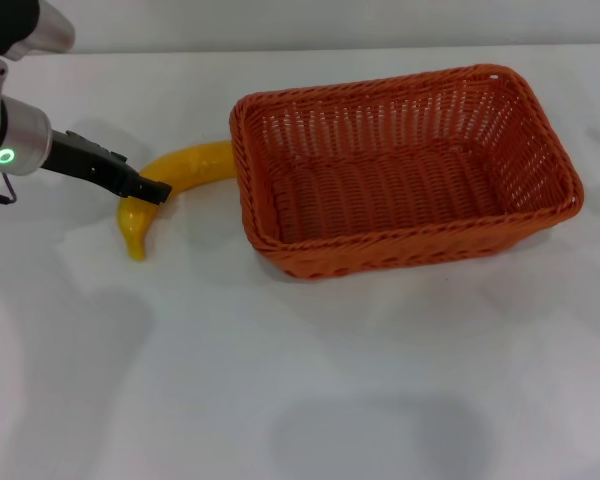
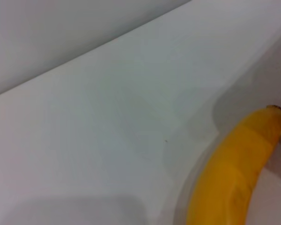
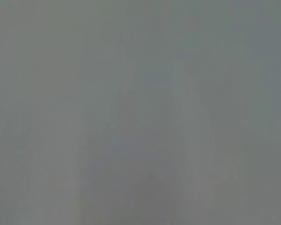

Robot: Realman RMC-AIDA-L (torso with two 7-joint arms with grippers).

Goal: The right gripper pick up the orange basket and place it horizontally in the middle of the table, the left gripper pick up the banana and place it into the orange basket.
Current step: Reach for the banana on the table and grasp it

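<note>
Yellow banana [image 1: 170, 180] beside orange basket [image 1: 400, 165], left hand [image 1: 150, 190] touching.

No text, label, brand, number or sign can be read in any view. The only mark is a small green ring light [image 1: 4, 156] on the left arm's wrist, and it carries no characters.
</note>
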